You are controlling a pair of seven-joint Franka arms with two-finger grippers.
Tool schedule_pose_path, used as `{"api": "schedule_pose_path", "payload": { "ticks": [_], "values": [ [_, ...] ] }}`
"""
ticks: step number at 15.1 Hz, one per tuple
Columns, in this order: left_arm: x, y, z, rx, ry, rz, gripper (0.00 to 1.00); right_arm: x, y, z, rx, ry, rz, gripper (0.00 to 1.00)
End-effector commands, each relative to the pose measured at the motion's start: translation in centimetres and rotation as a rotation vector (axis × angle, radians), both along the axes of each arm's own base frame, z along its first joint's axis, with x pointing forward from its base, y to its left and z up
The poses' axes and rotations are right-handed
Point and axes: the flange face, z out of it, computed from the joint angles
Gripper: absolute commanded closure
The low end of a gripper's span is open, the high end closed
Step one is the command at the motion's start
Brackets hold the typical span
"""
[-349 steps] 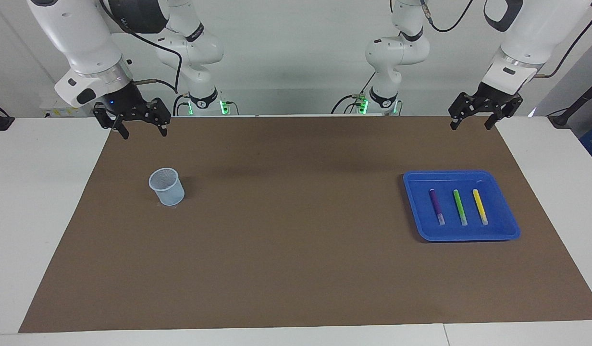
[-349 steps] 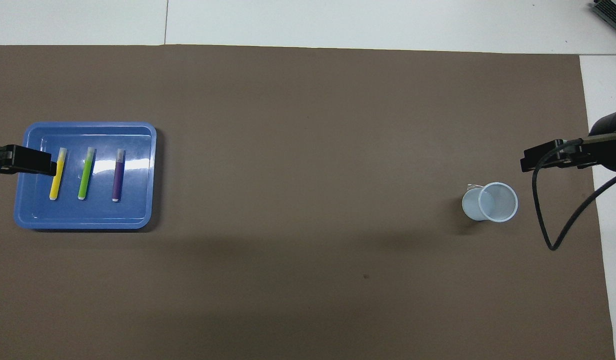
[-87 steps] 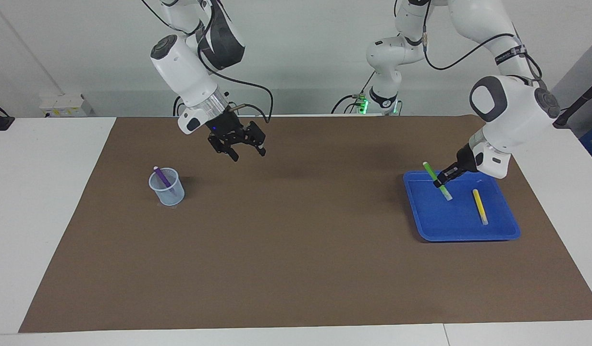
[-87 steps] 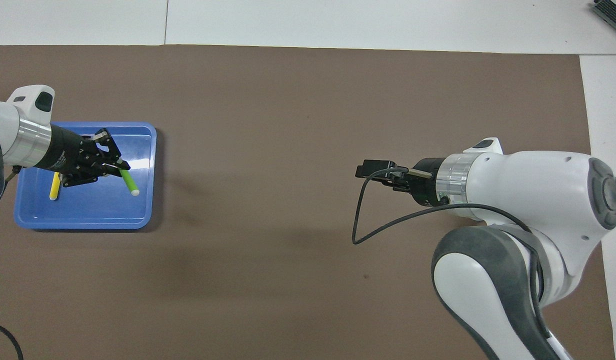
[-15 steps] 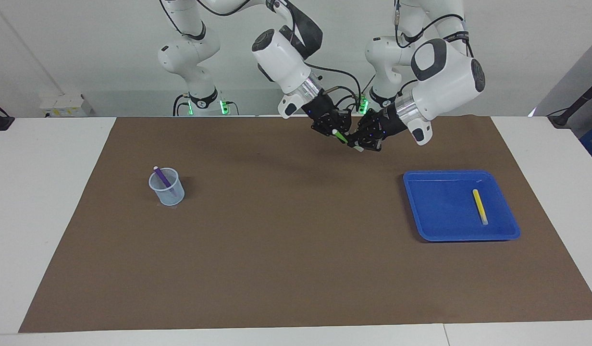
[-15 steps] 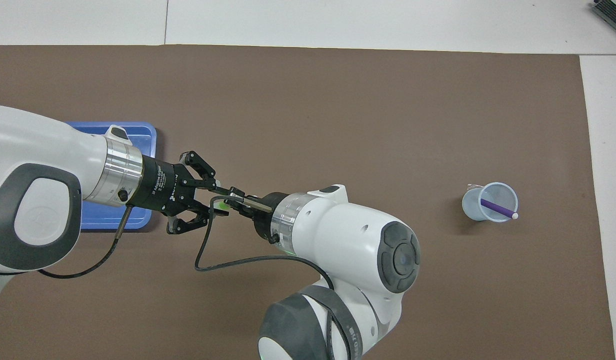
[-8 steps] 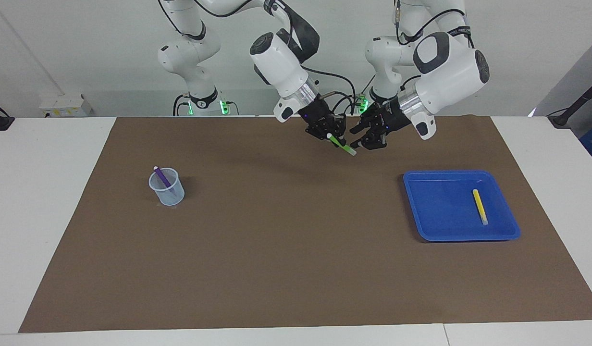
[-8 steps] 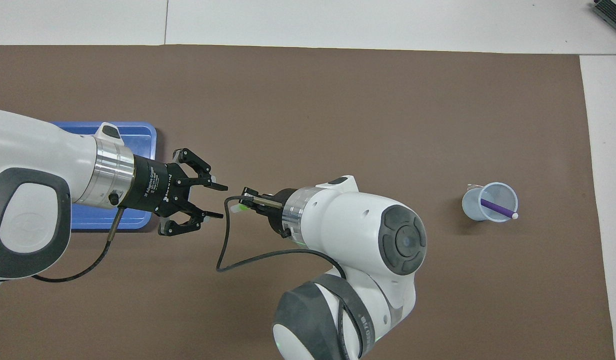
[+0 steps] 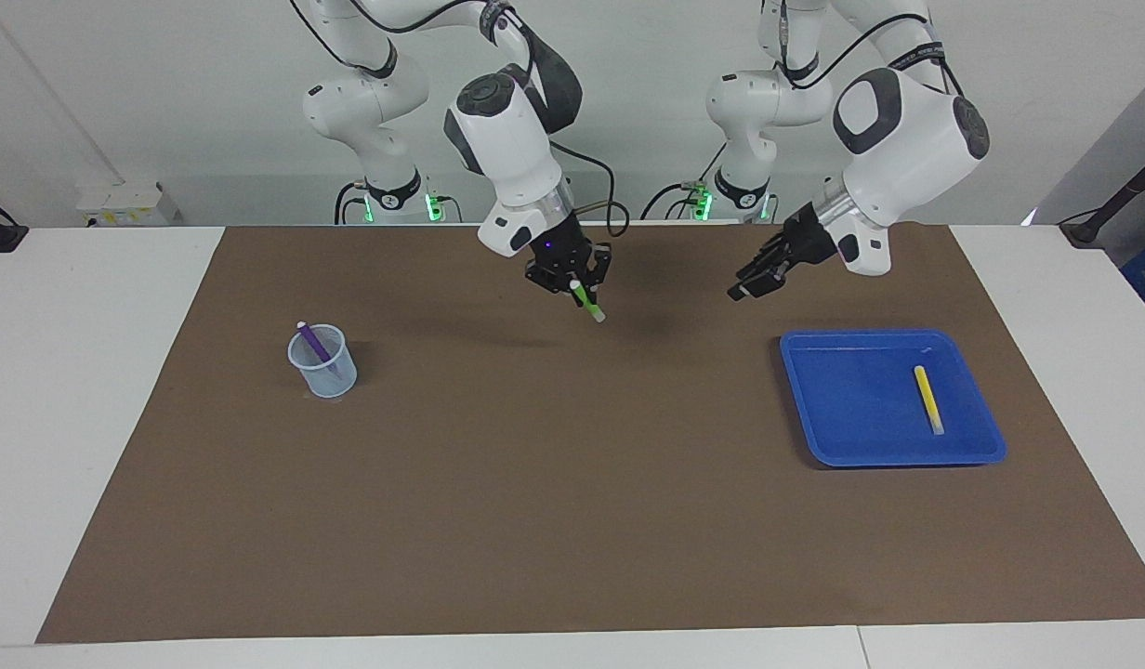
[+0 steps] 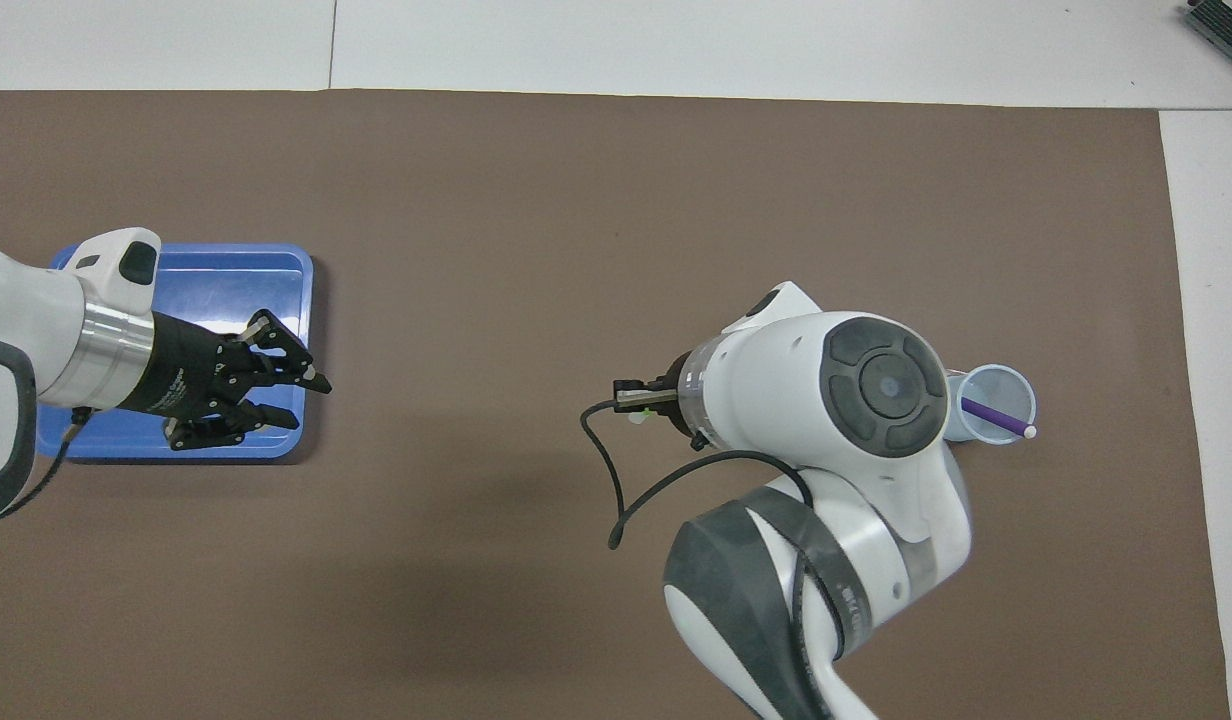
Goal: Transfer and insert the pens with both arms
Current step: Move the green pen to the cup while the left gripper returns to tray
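Right gripper (image 9: pixel 580 290) clamped on green pen (image 9: pixel 587 303), up in air over mat (image 9: pixel 554 483), between cup (image 9: pixel 322 361) and tray (image 9: pixel 893 446), cap end tilted down. Left gripper (image 9: pixel 756 277) fingers spread, holding nothing, over mat beside tray's robot-side corner. Purple pen (image 9: pixel 314 344) leaning in cup; yellow pen (image 9: pixel 927 400) flat in tray. Probably light, stiff, smooth and slippery. Best pinched across mid-barrel, firm, so no swivel on way into cup.

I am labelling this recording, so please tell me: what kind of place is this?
Probably a robotics laboratory: white jointed robot arms work over a brown mat, with bare white walls and green lights at the arms' bases.
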Motion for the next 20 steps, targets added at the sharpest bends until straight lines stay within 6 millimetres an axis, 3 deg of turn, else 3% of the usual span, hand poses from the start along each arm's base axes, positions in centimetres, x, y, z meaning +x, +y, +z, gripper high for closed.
{"api": "schedule_pose_path", "payload": {
  "ticks": [1,5,8,10,13,16,20],
  "values": [
    [-1.0,4.5,-0.2,0.045,-0.104,-0.252,0.53,0.1,-6.0,2.9,-0.115,-0.032,0.169,1.0],
    [0.0,10.3,-1.1,0.147,-0.208,-0.51,0.53,1.8,-14.5,5.6,-0.303,-0.023,0.468,1.0],
    [1.1,14.3,-3.1,0.203,-0.251,-0.654,0.53,2.5,-19.8,5.3,-0.378,-0.014,0.577,1.0],
    [2.0,16.7,-4.6,0.237,-0.276,-0.717,0.53,2.5,-22.3,4.1,-0.38,-0.031,0.581,1.0],
    [3.3,19.7,-6.6,0.284,-0.315,-0.769,0.53,0.9,-23.2,1.5,-0.378,-0.064,0.589,1.0],
    [4.7,20.6,-8.7,0.311,-0.322,-0.821,0.53,0.2,-25.0,-1.4,-0.374,-0.068,0.567,1.0],
    [6.8,21.2,-12.4,0.306,-0.344,-0.848,0.53,-0.2,-25.7,-2.6,-0.37,-0.048,0.57,1.0]
  ]
}}
